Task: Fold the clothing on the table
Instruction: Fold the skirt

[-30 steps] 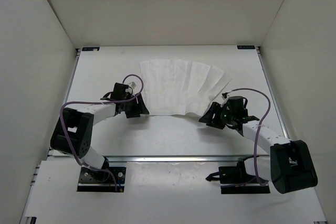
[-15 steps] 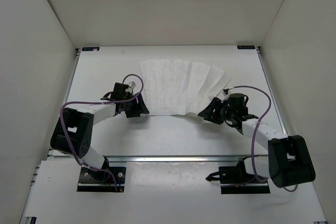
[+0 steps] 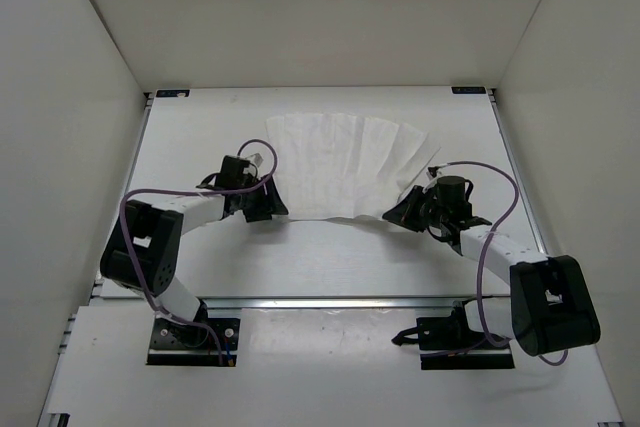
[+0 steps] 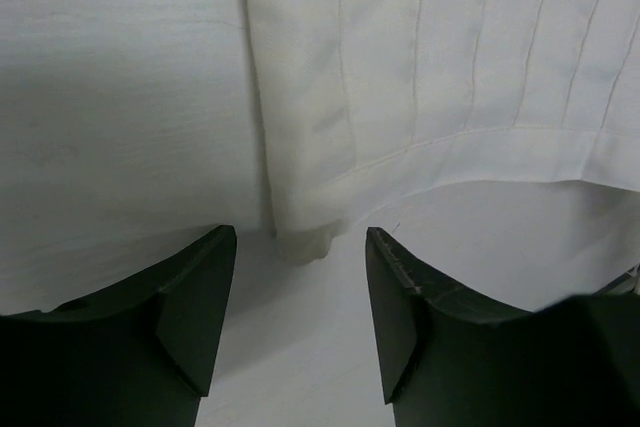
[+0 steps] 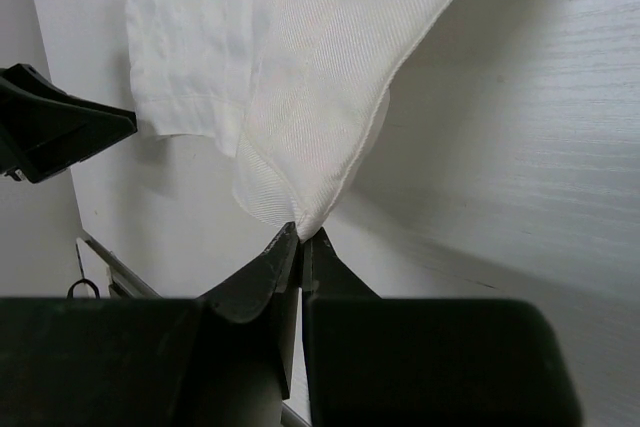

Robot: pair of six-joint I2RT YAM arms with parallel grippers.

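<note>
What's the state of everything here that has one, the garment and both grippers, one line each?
white clothing: spread out on the table, creased, not folded over.
left gripper: open, a finger on either side of the clothing's near left corner.
right gripper: shut on the clothing's near right corner.
</note>
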